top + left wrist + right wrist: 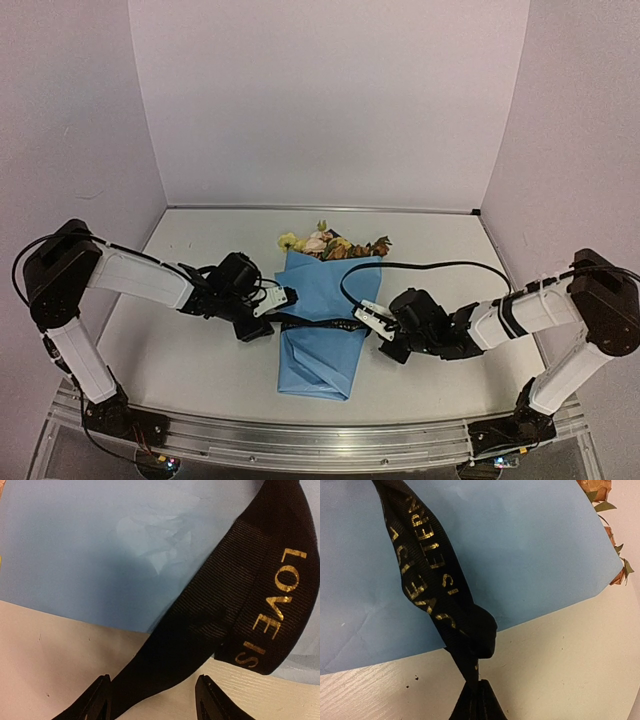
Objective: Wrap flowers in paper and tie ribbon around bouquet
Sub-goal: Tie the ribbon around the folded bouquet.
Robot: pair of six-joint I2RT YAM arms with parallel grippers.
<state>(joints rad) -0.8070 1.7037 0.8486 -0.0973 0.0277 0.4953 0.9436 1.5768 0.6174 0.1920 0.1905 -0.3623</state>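
Ribbon [318, 325], a black ribbed weave with gold lettering, crosses the narrow waist of the bouquet [320, 350], a smooth light-blue cone lying between the arms, blooms [330, 243] at its far rim. The right gripper [370, 316] pinches the ribbon's right end tight. The left gripper [284, 298] stands half open, ribbon running between its fingers.

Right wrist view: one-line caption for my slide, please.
Right gripper shut on the lettered black ribbon, which climbs across the light-blue paper; flowers peek in at top right.

One bouquet [322, 300], one ribbon [320, 325], one table [190, 350], and two claws: left claw [289, 298], right claw [363, 312].
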